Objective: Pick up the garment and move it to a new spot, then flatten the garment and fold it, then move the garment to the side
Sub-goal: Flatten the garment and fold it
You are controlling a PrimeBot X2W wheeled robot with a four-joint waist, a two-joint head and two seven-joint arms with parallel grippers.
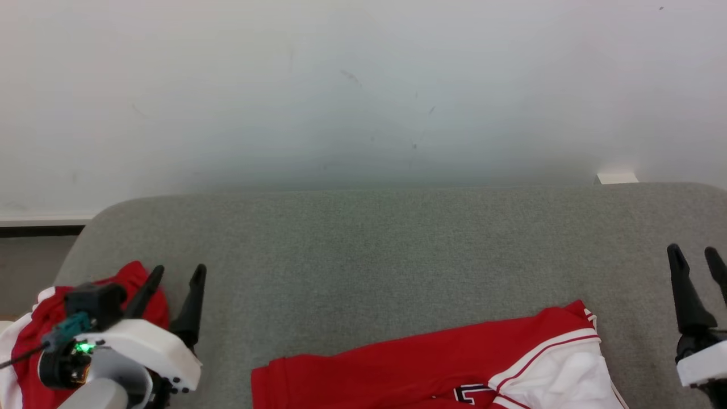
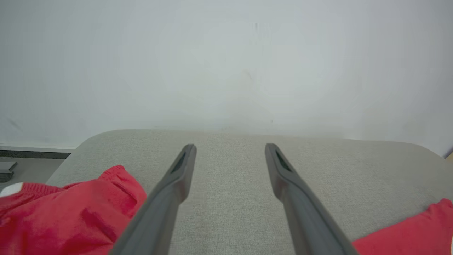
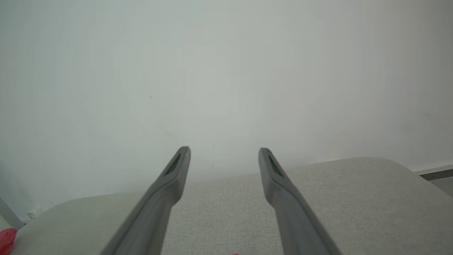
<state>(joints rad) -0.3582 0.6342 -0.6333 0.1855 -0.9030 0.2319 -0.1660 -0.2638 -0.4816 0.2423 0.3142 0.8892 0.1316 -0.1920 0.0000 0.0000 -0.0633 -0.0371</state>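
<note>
Red-and-white jersey [image 1: 409, 363] is laid along the near edge of the grey cushion [image 1: 363, 244], long axis left-right, white sleeve rightward. Lettering [image 1: 474, 393] is only partly visible in head view. Left gripper [image 1: 179, 268] and right gripper [image 1: 692, 249] are spread wide, empty.

Jersey [image 1: 409, 363]: red, white side panel with red-and-white stripe trim, dark lettering. Second garment [image 1: 34, 324] red with white edge. Cushion [image 1: 363, 244] heathered grey, wall [image 1: 363, 85] off-white, gripper fingers [image 1: 190, 307] black.

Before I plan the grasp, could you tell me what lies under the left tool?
Below the open left tool: bare grey cushion between the fingers, and a bunched red garment by its left finger; the wrist hides how far it reaches.
</note>
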